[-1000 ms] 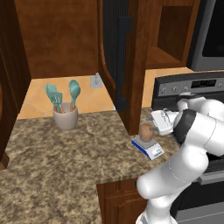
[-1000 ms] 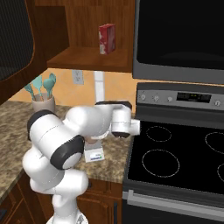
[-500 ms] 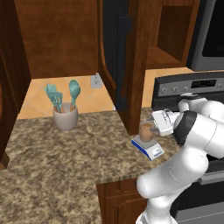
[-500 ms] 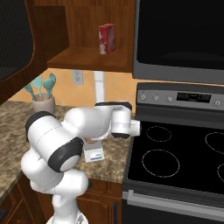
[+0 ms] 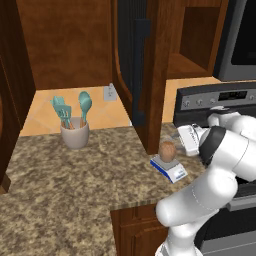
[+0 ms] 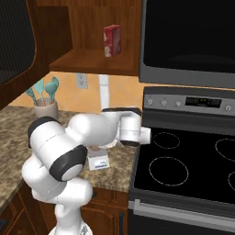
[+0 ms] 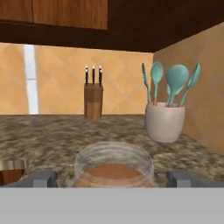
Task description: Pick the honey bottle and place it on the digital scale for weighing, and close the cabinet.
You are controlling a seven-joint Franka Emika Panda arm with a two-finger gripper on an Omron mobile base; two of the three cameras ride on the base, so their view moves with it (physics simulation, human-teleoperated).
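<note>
On the counter (image 5: pixel 60 190) next to the stove (image 6: pixel 193 160), the honey bottle (image 5: pixel 167 150) sits upright on the scale (image 5: pixel 169 169). The gripper (image 7: pixel 113 178) has its fingers (image 7: pixel 41 178) spread wide either side of it, not squeezing.

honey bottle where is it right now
In the left base view the honey bottle sits on the digital scale, right of the open cabinet door, beside the stove.
</note>
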